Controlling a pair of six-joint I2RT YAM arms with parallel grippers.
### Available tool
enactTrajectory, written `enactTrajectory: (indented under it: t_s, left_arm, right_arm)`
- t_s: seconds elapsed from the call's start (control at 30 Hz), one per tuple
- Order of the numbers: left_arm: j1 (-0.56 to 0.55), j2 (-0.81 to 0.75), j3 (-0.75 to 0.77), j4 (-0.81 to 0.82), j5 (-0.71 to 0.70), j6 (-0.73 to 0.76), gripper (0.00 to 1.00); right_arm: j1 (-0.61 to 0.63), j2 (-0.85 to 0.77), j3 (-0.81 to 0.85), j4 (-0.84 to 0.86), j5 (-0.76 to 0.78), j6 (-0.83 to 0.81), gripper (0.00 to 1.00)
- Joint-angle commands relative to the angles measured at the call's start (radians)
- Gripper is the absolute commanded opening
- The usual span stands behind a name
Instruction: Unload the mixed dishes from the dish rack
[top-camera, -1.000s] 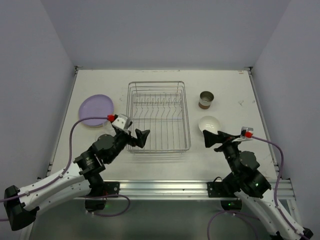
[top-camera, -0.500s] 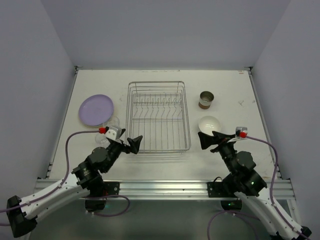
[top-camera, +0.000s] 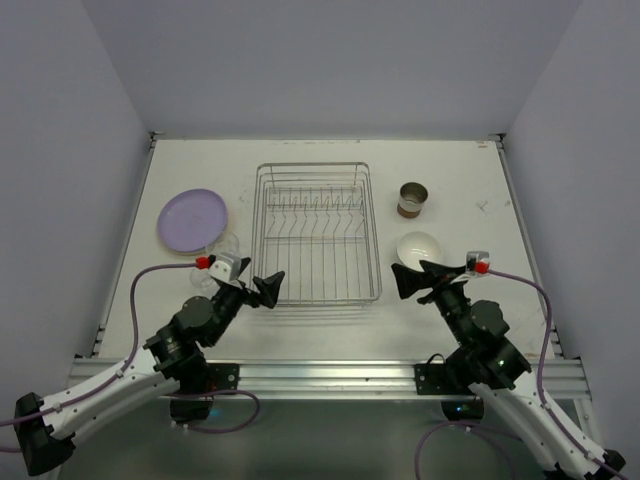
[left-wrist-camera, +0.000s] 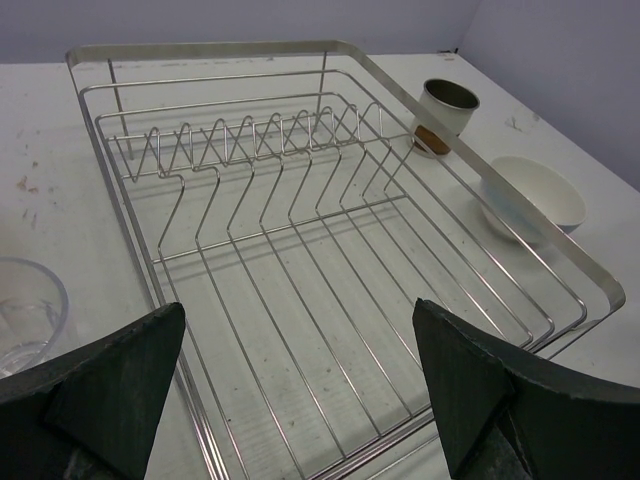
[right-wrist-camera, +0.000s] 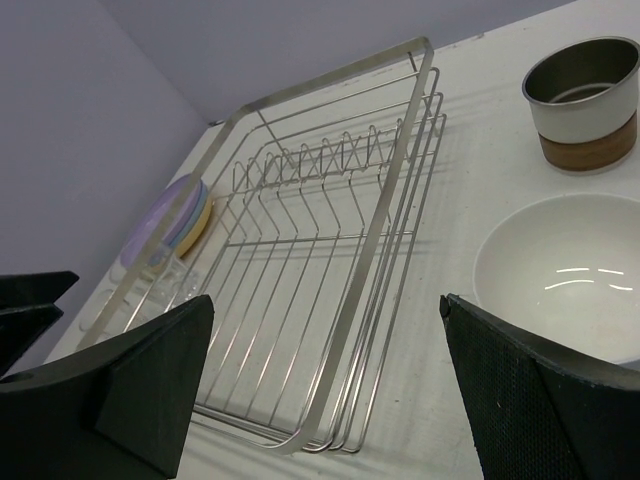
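The silver wire dish rack (top-camera: 318, 232) stands mid-table with nothing in it; its rim (left-wrist-camera: 210, 48) and its side rail (right-wrist-camera: 400, 170) show in both wrist views. Left of it lies a stack of plates (top-camera: 192, 220), purple on top, with a clear glass (top-camera: 226, 246) beside it. To the rack's right are the brown-banded cup (top-camera: 412, 199) and the white bowl (top-camera: 420, 247). My left gripper (top-camera: 262, 288) hangs open over the rack's near left corner. My right gripper (top-camera: 418, 277) is open near the bowl's front edge, holding nothing.
Grey walls close in the white table on three sides. The cup (left-wrist-camera: 445, 115) and bowl (left-wrist-camera: 530, 200) sit just beyond the rack's right rail. The glass (left-wrist-camera: 25, 310) stands close to my left fingers. The plate stack (right-wrist-camera: 175, 215) lies to the rack's left.
My left arm has drawn back toward the near edge, still over the rack's front left corner. My right gripper has shifted a little left. Both stay open.
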Motion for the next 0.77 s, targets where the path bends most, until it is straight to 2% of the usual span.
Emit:
enactTrajectory:
  t_s: [0.0, 0.73]
  left_arm:
    - [0.003, 0.007, 0.007, 0.052, -0.020, 0.011, 1.00]
    - [0.003, 0.028, 0.015, 0.052, -0.020, 0.008, 1.00]
  right_arm:
    - [0.001, 0.028, 0.002, 0.050, -0.006, -0.015, 0.99]
    - [0.001, 0.031, 0.002, 0.047, 0.007, -0.012, 0.99]
